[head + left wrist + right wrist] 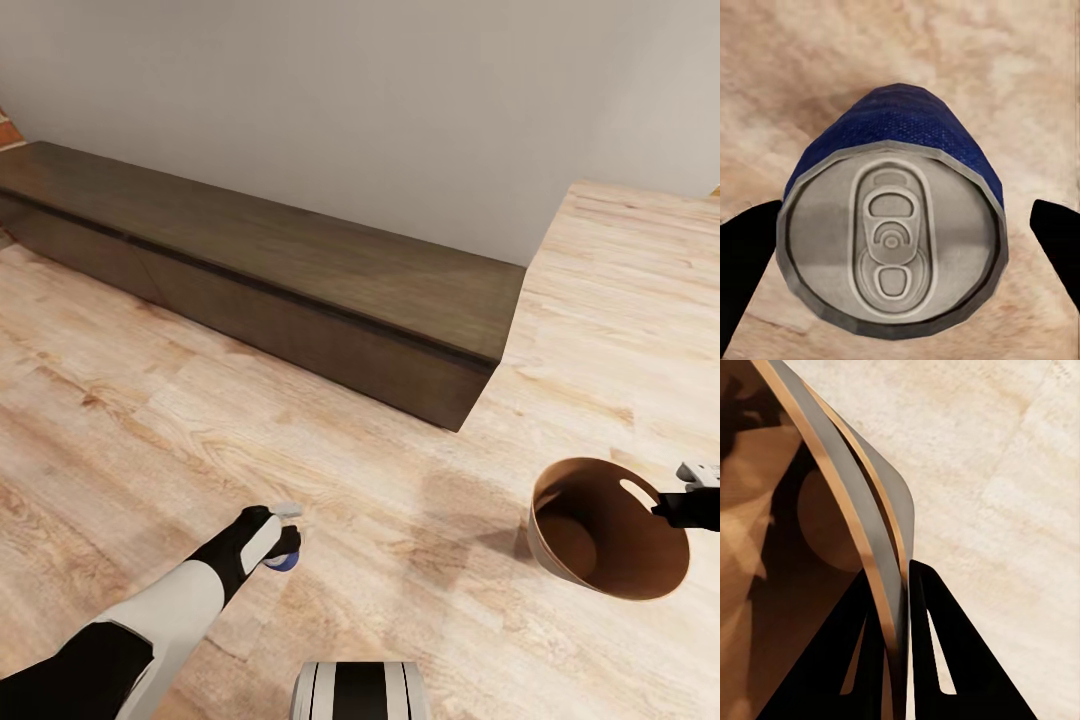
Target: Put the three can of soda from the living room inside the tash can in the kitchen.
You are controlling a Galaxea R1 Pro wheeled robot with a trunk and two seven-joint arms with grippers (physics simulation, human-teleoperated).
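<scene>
Left claw (283, 535): its fingers are sitting apart on either side of the blue soda can (892, 232); in the left wrist view the left dark finger (746, 259) is meeting the can's rim, and the can is being held between them.

Blue soda can, axis: the pull-tab end is facing straight into the wrist camera, so the long axis is running along the claw's approach line, with the can body pointing away toward the wood-plank floor (150, 420). Whether the can is standing on the floor or being lifted cannot be told.

Blue soda can, position: in the head view it is showing as a blue patch at the left claw's tip, low and left of centre.

Right claw (675, 500): it is clamped on the rim of the trash can (610, 540); the right wrist view is showing one finger (945, 652) outside the grey wall and the other inside the copper-brown wall.

Trash can, attitude: it is being held tilted, with its mouth facing up and toward the robot.

Deciding relation: the trash can is lying well apart from the blue soda can, toward the robot's right; the left arm is the nearer arm to the can.

Judged next requirement: bringing the can across to the open mouth.

Surroundings: the long dark low cabinet (260, 270) is standing beyond both arms, against the wall.
</scene>
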